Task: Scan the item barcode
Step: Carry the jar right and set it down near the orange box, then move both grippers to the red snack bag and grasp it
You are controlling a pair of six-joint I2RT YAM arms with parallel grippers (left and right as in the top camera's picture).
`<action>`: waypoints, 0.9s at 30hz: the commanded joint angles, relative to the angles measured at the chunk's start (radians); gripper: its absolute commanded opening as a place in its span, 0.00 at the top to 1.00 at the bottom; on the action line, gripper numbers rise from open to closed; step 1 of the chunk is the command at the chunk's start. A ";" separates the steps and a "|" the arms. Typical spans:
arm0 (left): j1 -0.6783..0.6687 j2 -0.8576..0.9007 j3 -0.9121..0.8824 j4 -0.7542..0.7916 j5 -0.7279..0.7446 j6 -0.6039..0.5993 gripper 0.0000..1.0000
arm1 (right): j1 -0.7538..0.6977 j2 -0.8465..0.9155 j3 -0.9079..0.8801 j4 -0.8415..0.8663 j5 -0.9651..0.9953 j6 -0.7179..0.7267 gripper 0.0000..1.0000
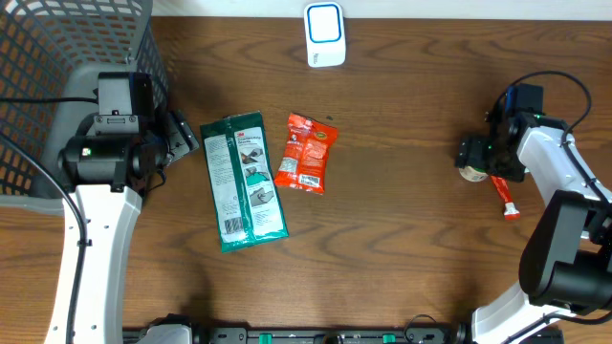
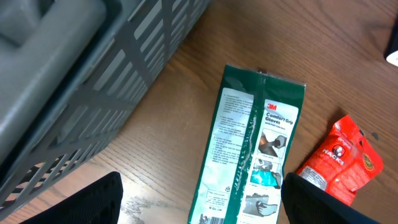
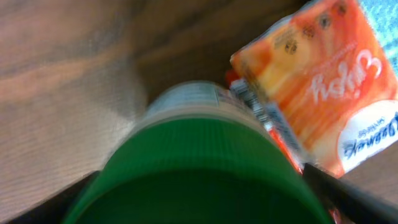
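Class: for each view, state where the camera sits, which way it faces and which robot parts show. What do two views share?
Overhead: above the table, facing straight down; left arm and right arm show.
Left wrist: on the left arm, facing the green glove packet and basket; claw fingers at the bottom corners.
Right wrist: on the right arm, close over a green-lidded jar, blurred; finger edges barely show.
Shared: overhead and left wrist both show the green glove packet and red snack packet.

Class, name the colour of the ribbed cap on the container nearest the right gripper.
Green cap, clearest in the right wrist view.
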 commanded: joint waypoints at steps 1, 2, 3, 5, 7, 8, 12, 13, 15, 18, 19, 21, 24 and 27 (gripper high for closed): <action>0.005 0.002 0.005 -0.002 -0.020 0.006 0.18 | -0.006 -0.097 0.086 -0.036 -0.013 0.000 0.01; 0.005 0.002 0.005 -0.002 -0.020 0.006 0.18 | -0.006 -0.113 0.101 -0.050 -0.018 0.000 0.01; 0.005 0.002 0.005 -0.002 -0.020 0.006 0.18 | -0.006 -0.134 0.122 -0.073 -0.033 0.000 0.01; 0.005 0.002 0.005 -0.002 -0.020 0.006 0.18 | -0.005 -0.161 0.160 -0.119 -0.113 0.000 0.01; 0.005 0.002 0.005 -0.002 -0.020 0.006 0.18 | 0.012 -0.183 0.193 -0.159 -0.248 0.000 0.01; 0.005 0.002 0.005 -0.002 -0.020 0.006 0.18 | 0.038 -0.193 0.203 -0.169 -0.324 0.004 0.01; 0.005 0.002 0.005 -0.002 -0.020 0.006 0.18 | 0.233 -0.180 0.203 -0.151 -0.352 0.141 0.04; 0.005 0.002 0.005 -0.002 -0.020 0.006 0.18 | 0.288 -0.171 0.203 -0.126 -0.352 0.157 0.05; 0.005 0.002 0.005 -0.002 -0.020 0.006 0.18 | 0.394 -0.145 0.203 -0.063 -0.352 0.180 0.02; 0.005 0.002 0.005 -0.002 -0.020 0.006 0.18 | 0.535 -0.084 0.203 0.030 -0.352 0.210 0.01; 0.005 0.002 0.005 -0.002 -0.020 0.006 0.18 | 0.567 -0.058 0.203 0.057 -0.352 0.219 0.01; 0.005 0.002 0.005 -0.002 -0.020 0.006 0.18 | 0.583 -0.037 0.203 0.079 -0.355 0.219 0.01; 0.005 0.002 0.005 -0.002 -0.020 0.006 0.18 | 0.581 -0.026 0.203 0.081 -0.371 0.176 0.01; 0.005 0.002 0.005 -0.002 -0.020 0.006 0.10 | 0.573 -0.026 0.203 0.066 -0.371 0.146 0.01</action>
